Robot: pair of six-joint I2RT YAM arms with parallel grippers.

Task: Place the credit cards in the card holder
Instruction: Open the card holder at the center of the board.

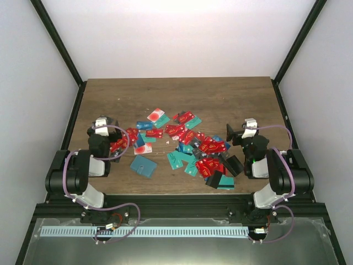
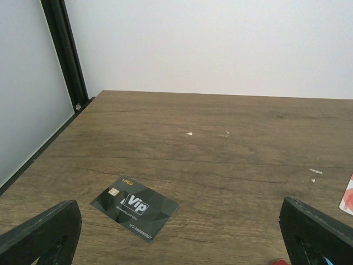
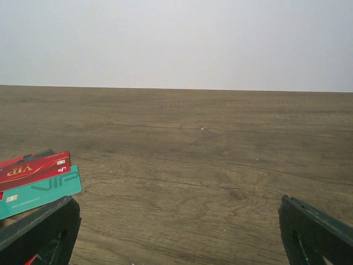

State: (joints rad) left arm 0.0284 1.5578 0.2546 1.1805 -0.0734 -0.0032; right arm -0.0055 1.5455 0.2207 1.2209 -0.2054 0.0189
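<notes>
Quantities: one card holder, two white red-blotted cards, at least two black cases, several black Vip cards. Red cards exceed ten; teal cards number about nine. Overlap prevents exact totals.

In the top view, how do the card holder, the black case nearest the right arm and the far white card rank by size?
1. card holder
2. black case, nearly alike, so unsure
3. far white card, smallest
</notes>
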